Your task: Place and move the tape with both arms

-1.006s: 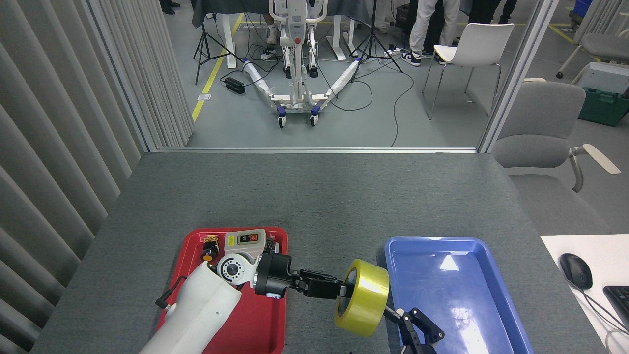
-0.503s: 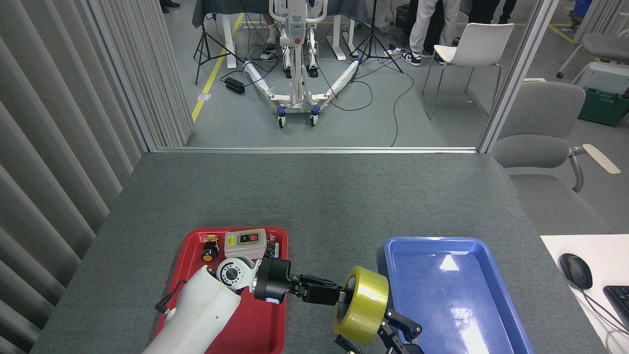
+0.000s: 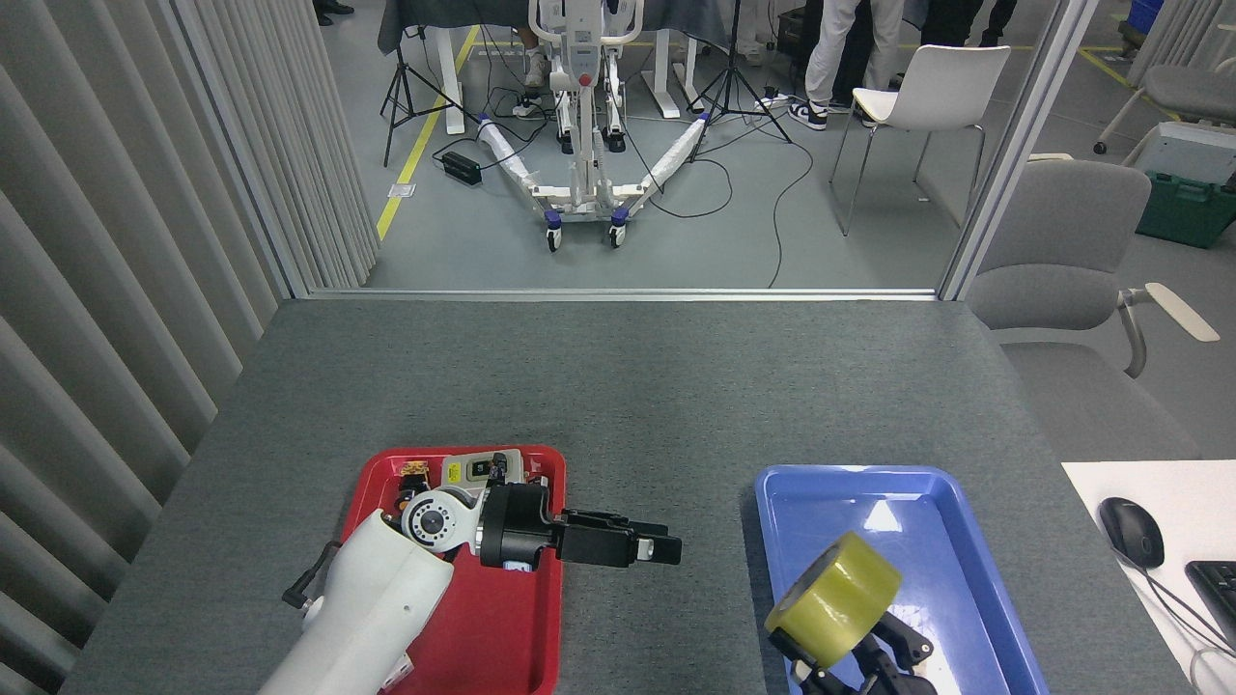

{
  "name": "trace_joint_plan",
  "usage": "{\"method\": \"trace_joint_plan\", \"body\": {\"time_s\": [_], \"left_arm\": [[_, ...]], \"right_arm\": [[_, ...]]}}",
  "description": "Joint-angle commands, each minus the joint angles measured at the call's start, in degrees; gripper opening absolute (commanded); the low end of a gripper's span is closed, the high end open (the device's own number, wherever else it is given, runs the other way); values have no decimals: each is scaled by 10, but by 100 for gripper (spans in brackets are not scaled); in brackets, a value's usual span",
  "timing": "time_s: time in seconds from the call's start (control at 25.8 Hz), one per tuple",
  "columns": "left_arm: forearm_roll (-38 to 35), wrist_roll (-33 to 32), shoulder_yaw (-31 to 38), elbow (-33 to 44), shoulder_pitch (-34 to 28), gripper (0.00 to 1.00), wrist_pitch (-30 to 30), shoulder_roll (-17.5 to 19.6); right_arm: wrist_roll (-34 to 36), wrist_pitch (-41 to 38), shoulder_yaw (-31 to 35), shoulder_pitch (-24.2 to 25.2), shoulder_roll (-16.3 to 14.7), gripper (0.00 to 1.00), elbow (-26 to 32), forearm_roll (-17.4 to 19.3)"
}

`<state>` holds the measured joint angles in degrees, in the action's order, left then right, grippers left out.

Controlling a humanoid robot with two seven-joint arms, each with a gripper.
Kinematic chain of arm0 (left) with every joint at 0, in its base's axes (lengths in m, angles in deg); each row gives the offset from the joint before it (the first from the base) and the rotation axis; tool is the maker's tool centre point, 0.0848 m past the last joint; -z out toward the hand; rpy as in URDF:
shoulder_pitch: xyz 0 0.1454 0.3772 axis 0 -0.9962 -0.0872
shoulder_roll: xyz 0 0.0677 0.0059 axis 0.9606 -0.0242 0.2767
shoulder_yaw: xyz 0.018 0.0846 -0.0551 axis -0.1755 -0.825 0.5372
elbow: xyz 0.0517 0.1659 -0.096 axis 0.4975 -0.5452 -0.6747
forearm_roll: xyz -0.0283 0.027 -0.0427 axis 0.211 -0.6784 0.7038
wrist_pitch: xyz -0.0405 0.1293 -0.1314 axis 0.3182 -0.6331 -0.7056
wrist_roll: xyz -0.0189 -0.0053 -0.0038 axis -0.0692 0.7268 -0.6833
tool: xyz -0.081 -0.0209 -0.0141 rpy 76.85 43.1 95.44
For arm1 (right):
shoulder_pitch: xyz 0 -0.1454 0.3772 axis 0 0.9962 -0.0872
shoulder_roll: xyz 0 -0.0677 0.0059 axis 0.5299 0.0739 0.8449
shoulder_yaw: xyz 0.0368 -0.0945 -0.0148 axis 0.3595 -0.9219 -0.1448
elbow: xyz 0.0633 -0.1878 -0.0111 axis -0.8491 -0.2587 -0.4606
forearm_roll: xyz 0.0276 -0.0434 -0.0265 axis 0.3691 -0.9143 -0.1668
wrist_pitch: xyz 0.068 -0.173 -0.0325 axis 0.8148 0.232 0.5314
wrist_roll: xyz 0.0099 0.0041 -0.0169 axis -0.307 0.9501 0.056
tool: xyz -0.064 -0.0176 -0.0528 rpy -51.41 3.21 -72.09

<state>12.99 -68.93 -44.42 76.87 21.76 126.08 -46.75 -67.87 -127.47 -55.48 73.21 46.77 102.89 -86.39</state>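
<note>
The tape (image 3: 834,598), a yellow roll, hangs tilted over the near left part of the blue tray (image 3: 927,483). My right gripper (image 3: 855,656) comes up from the bottom edge beneath the roll and is shut on it; the roll hides much of its fingers. My left gripper (image 3: 661,548) points right over the bare table between the two trays, open and holding nothing. It is well apart from the tape. The left arm's white body lies over the red tray (image 3: 541,618).
The red tray holds a grey switch box (image 3: 478,469) and a small orange button part (image 3: 413,473) at its far end. A white desk with a mouse (image 3: 1131,532) and keyboard (image 3: 1219,589) stands at the right edge. A grey chair (image 3: 1057,251) is beyond the table's right corner.
The left gripper has let go of the tape and pulled back left. The right gripper has taken the roll and carried it right, over the blue tray.
</note>
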Motion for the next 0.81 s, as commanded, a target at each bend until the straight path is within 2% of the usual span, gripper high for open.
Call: {"method": "trace_joint_plan", "body": {"time_s": [0.0, 0.08, 0.12, 0.19, 0.27, 0.31, 0.39, 0.46, 0.54, 0.66, 0.77], "left_arm": [[-3, 26, 22, 40, -5, 99, -48, 32], [-19, 107, 44, 47, -14, 99, -66, 54], [-54, 161, 54, 46, -15, 99, -66, 66], [-172, 286, 82, 55, -15, 99, -70, 90], [-291, 442, 92, 103, -19, 98, -84, 126], [-339, 523, 92, 139, -31, 98, -113, 145], [-408, 650, 89, 214, -72, 99, -228, 183], [-424, 707, 60, 280, -98, 99, -361, 208], [-429, 732, 17, 320, -120, 99, -462, 238], [-439, 785, 5, 341, -174, 99, -538, 259], [-529, 807, 11, 359, -229, 99, -580, 257]], "right_arm": [[-30, 0, 45, 4, -14, 0, -7, 9], [-96, 0, 45, -6, -17, 0, -26, 10], [-136, 35, 45, -14, -18, 0, -39, 10], [-208, 109, 39, -46, -19, 0, -64, 12], [-270, 143, 38, -69, -28, 0, -78, 19], [-300, 154, 38, -77, -33, 0, -78, 24], [-358, 194, 37, -98, -41, 0, -78, 38], [-399, 235, 18, -118, -51, 0, -84, 45], [-441, 264, -2, -136, -59, 0, -95, 54], [-480, 305, -28, -154, -65, 0, -128, 88], [-502, 342, -63, -177, -66, 0, -141, 125]]}}
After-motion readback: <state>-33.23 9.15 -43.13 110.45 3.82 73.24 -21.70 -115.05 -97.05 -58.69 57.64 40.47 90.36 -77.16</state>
